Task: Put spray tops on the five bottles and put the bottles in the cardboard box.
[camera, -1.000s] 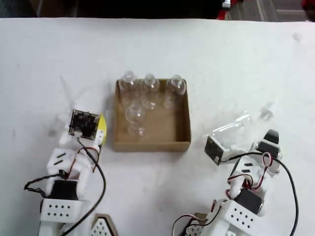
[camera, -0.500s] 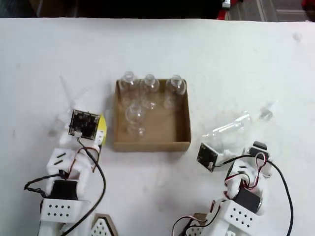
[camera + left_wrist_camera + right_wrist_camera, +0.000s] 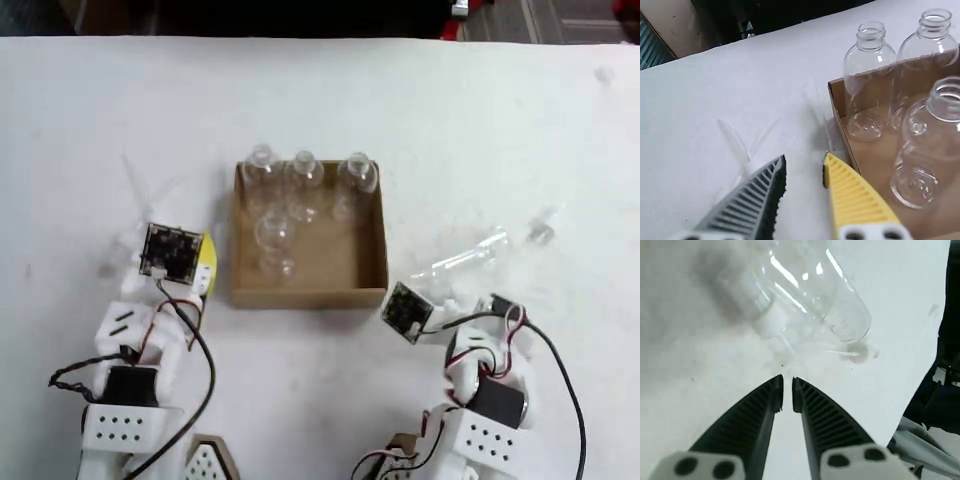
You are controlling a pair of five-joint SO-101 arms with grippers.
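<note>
Clear bottle (image 3: pixel 462 260) lying on its side right of the cardboard box (image 3: pixel 308 296), long axis running near-left to far-right, right gripper (image 3: pixel 787 382) hovering near it, fingers almost touching, left gripper (image 3: pixel 804 167) hanging left of the box, fingers a little apart.

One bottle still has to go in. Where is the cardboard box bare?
The cardboard box is bare at its near right, between the front wall, the right wall and the lone bottle. Three bottles crowd the far wall.
</note>
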